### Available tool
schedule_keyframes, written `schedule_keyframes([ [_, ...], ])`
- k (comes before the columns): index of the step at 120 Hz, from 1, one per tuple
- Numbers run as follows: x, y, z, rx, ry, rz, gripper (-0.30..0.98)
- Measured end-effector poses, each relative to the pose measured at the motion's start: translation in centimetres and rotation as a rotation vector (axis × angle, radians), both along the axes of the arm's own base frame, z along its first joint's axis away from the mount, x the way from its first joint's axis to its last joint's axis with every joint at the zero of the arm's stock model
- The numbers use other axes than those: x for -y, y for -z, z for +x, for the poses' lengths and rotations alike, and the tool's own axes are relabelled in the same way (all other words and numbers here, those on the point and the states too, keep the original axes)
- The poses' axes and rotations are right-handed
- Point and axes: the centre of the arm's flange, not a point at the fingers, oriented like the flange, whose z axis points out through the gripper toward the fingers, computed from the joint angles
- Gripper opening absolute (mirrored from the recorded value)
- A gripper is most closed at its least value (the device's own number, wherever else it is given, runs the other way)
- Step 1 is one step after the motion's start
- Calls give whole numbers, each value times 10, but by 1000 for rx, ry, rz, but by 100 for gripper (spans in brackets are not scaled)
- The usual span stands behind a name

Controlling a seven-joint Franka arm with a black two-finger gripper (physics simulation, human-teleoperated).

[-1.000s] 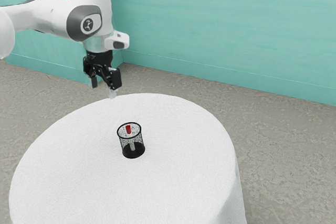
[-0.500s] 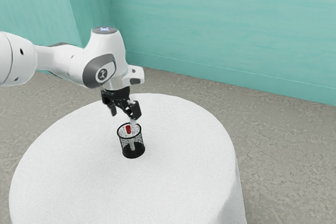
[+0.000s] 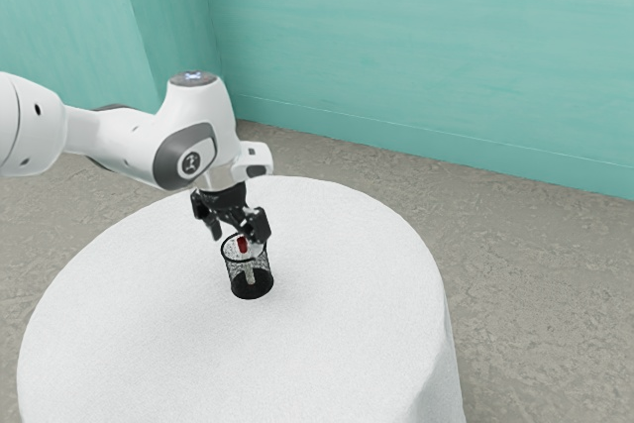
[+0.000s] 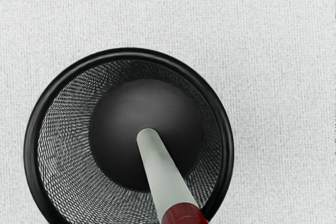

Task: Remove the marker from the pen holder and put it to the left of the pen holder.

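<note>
Black two-finger pincer [image 3: 237, 239] wide, likely to straddle red-and-grey marker [image 4: 165, 174] upright in black mesh holder [image 3: 252, 287], inside edge of white surface [image 3: 347, 334].

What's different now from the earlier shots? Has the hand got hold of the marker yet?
The hand has moved toward the exterior view's right and come down to the mouth of the pen holder. It is open, so nothing has been taken hold of or let go. The marker still stands in the pen holder, red end up, and the pen holder has kept its place.
</note>
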Motion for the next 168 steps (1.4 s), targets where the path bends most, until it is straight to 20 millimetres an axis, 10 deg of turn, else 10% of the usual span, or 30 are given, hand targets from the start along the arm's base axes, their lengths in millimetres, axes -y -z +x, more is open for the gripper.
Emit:
schedule_keyframes([
  [20,-1,-1,-2,3,-17,-2,65],
  [54,-2,-3,-5,5,-20,9,15],
  [88,-2,-12,-7,20,-27,14,-4],
  [139,-23,-157,-45,219,-51,55,-10],
  [168,-83,-120,-36,133,-122,130,-9],
])
